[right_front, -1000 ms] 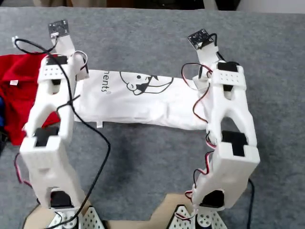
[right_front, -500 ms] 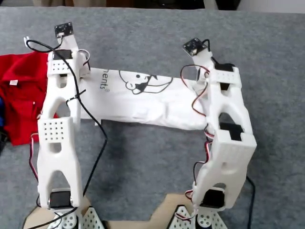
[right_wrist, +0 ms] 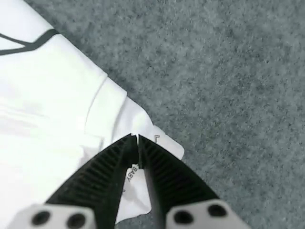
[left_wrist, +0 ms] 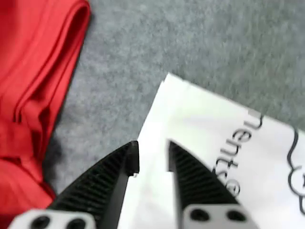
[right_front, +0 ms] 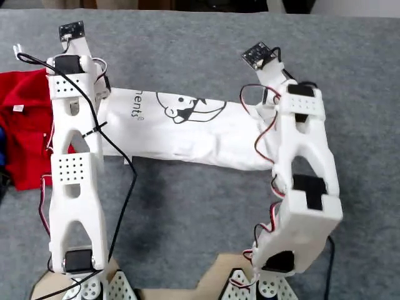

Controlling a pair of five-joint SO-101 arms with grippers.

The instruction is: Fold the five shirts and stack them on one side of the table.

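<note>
Shirt [right_front: 181, 132] of smooth white cloth, long rectangle on grey felt [right_front: 194, 212]

— Where do we have room?
— We see bare surface [right_front: 187, 37] beyond the white shirt [right_front: 187, 128], and more on its near side, between the left arm [right_front: 74, 187] and the right arm [right_front: 304, 181].
— What blocks us?
— The red shirt [right_front: 25, 125] by its left end, with a grey strip between them.
</note>
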